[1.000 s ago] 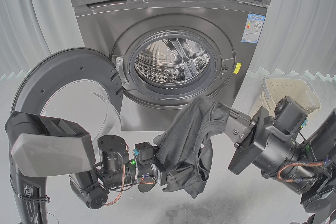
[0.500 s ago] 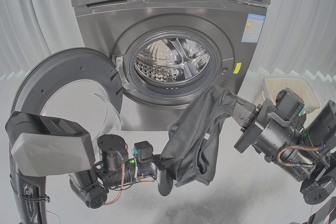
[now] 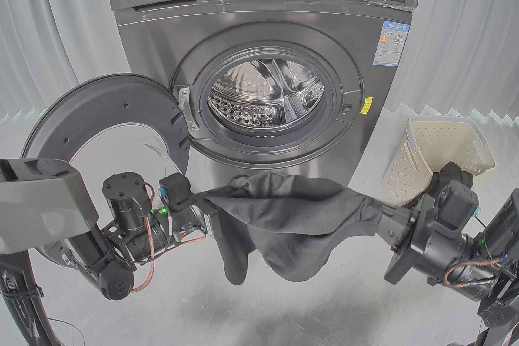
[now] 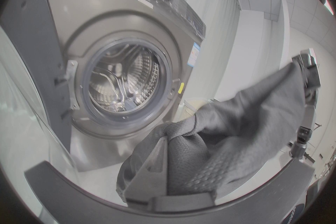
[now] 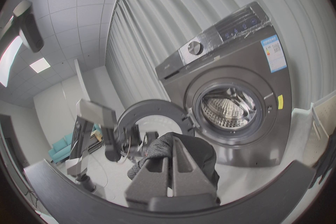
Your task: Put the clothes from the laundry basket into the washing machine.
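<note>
A dark grey garment [image 3: 292, 217] hangs stretched between my two grippers, below the washing machine's open drum [image 3: 265, 93]. My left gripper [image 3: 212, 212] is shut on the garment's left end, and a sleeve dangles beneath it. My right gripper [image 3: 385, 221] is shut on the right end. In the left wrist view the garment [image 4: 224, 137] runs from my fingers [image 4: 154, 168] out to the other arm. In the right wrist view the cloth [image 5: 192, 151] bunches behind my fingers [image 5: 182, 168]. The cream laundry basket [image 3: 432, 152] stands at the right of the washing machine [image 3: 259, 1].
The round machine door [image 3: 102, 120] is swung open to the left, close behind my left arm. Pale curtains hang behind the machine. Bare grey floor [image 3: 303, 309] lies under the garment and in front of the machine.
Both arms have moved apart: the left up and to the left, the right down and to the right. The garment, bunched and hanging before, is now pulled out wide between them.
</note>
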{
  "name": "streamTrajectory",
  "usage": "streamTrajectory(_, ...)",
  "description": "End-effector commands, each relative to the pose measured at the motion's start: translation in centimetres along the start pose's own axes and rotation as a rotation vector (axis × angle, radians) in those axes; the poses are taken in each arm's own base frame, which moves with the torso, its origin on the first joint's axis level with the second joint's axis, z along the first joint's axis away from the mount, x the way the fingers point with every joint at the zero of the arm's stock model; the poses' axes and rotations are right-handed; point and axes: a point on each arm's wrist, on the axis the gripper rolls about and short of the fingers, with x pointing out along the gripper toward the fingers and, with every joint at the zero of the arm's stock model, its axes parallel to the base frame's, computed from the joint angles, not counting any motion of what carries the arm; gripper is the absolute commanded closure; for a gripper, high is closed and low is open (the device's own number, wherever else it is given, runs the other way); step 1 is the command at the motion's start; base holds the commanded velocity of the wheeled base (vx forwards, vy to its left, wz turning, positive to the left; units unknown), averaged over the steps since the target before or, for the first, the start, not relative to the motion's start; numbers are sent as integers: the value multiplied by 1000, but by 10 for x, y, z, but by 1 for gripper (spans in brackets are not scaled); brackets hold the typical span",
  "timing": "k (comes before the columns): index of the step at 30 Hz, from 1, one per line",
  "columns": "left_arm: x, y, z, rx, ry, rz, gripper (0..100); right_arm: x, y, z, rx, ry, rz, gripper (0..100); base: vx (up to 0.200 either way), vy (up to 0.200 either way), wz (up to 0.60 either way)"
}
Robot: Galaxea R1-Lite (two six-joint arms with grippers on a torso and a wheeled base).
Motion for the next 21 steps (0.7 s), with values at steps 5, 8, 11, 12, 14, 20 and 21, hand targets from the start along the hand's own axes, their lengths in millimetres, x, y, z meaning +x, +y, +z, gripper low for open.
streamTrajectory(5,-22,-7,55,47,-169,37,100,-25,6,-20,9,124,35,100,0,0,0)
streamTrajectory(8,-33,-12,71,61,-216,32,100,-24,8,-24,11,143,45,100,0,0,0)
streamTrajectory(11,-50,-20,86,68,-261,24,100,-22,11,-30,13,170,60,100,0,0,0)
streamTrajectory(12,-56,-22,90,67,-275,19,100,-21,12,-33,14,183,62,100,0,0,0)
streamTrajectory(14,-67,-27,95,56,-290,5,100,-19,11,-39,14,211,61,100,0,0,0)
streamTrajectory(20,-68,-28,98,40,-301,-4,100,-20,17,-57,18,297,76,0,0,0,0)
streamTrajectory(21,-68,-27,97,39,-296,0,100,-19,16,-58,18,302,74,0,0,0,0)
